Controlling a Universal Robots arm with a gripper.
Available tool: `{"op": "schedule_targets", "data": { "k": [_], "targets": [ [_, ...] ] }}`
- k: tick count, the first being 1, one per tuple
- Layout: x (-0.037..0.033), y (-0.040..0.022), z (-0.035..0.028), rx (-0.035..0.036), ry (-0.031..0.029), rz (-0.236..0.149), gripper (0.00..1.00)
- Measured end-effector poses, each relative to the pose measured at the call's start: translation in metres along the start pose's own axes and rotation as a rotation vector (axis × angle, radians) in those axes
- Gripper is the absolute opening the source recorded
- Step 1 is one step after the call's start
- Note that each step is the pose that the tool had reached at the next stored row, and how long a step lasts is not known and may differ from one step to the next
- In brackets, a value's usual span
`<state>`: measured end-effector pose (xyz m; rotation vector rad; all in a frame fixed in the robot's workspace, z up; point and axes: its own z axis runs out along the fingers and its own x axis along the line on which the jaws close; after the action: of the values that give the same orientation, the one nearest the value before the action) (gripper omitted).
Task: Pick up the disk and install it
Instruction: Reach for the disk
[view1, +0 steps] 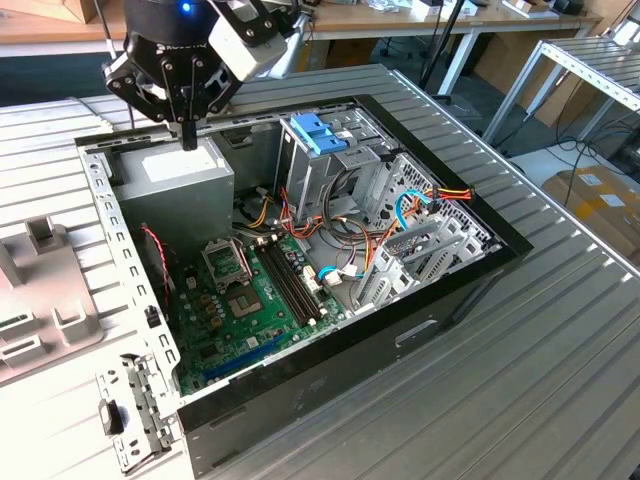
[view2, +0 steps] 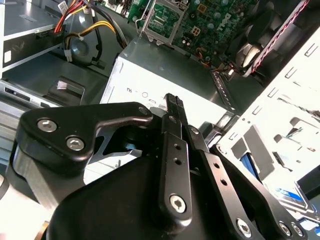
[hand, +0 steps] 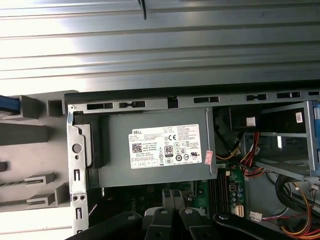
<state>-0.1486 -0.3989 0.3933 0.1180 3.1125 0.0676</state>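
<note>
Ribbed metal table (view1: 520, 400) up front in the exterior view. Left edge, grey fixture (view1: 40, 290); upper left, gripper (view1: 189, 138) hangs over the power supply (view1: 175, 175), jaws pinched together, empty. Disk (view2: 286, 192), in the second wrist view, lies outside the case (view1: 330, 380) wall. Drop here and it would likely hit that box. Upper right: shelving (view1: 600, 60), cardboard boxes (view1: 600, 200).

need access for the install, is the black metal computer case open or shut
Open: the black metal computer case has no cover, green motherboard exposed.
</note>
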Motion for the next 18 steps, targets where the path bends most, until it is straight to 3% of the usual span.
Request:
{"op": "schedule_targets", "data": {
  "k": [18],
  "targets": [
    [0.0124,-0.0009,-0.0003,0.0,0.0,0.0,0.11]
  ]
}}
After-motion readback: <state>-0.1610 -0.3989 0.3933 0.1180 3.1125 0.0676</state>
